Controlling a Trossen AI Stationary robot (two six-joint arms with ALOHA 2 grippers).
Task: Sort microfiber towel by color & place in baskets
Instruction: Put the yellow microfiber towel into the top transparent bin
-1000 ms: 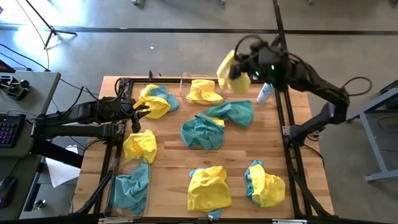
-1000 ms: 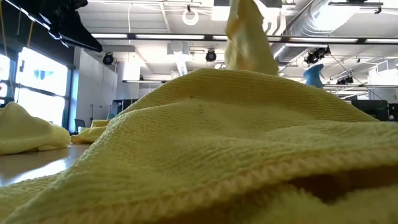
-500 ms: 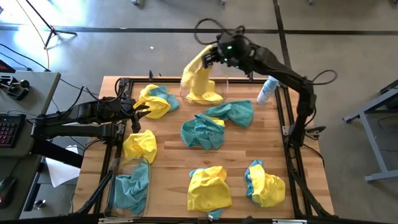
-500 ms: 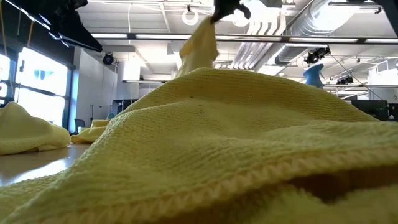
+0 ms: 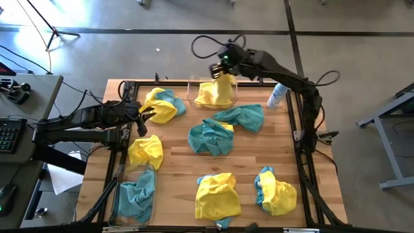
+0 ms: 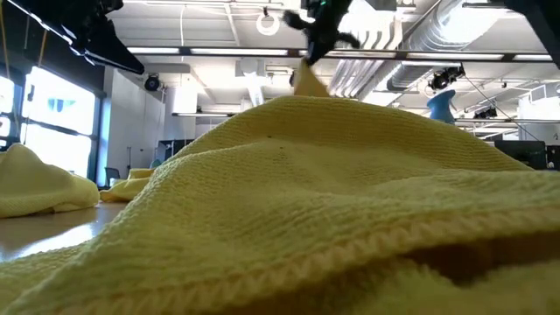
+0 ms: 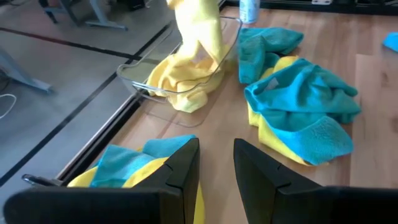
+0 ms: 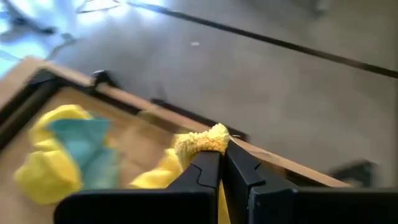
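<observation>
In the lower part of the high view, crumpled yellow and teal microfiber towels (image 5: 217,195) lie over the wooden table (image 5: 174,181). At lower left a clear plastic bin (image 5: 136,195) holds a teal cloth. In the left middle the left gripper (image 5: 143,120) waits with its fingers apart. At the upper centre the right gripper (image 5: 222,67) is pinching a bright yellow towel (image 5: 223,86), which hangs into the clear far bin (image 5: 192,84) already holding yellow cloth.
</observation>
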